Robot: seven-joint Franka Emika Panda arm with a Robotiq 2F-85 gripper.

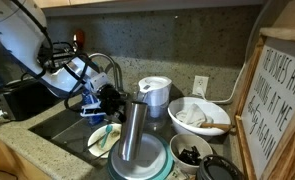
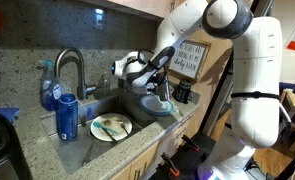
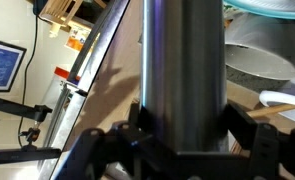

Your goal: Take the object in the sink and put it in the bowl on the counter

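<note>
Closest in, my gripper is closed on the tumbler. A finger presses each side of the steel, with no gap that I can see in the wrist view. I have it by the upper part, and the rest of it runs down below my grip.

Under my fingers its base hangs in the air above the teal-rimmed bowl. I can't tell how far it is above the floor. In an exterior view the tumbler leans a little.

I judge that I'm at the set-down. I should bring the tumbler upright, ease it down until the bowl carries it, then open slowly and evenly. A tall, slim cylinder on a shallow, curved floor will tip at the least nudge. So I should back out straight along my fingers and not sweep sideways.

Just past the tumbler stands a white-lidded pitcher, near enough to bump. Farther on are a white bowl and a small dark-filled bowl. The sink lies back under my arm, holding a plate with utensils on it.
</note>
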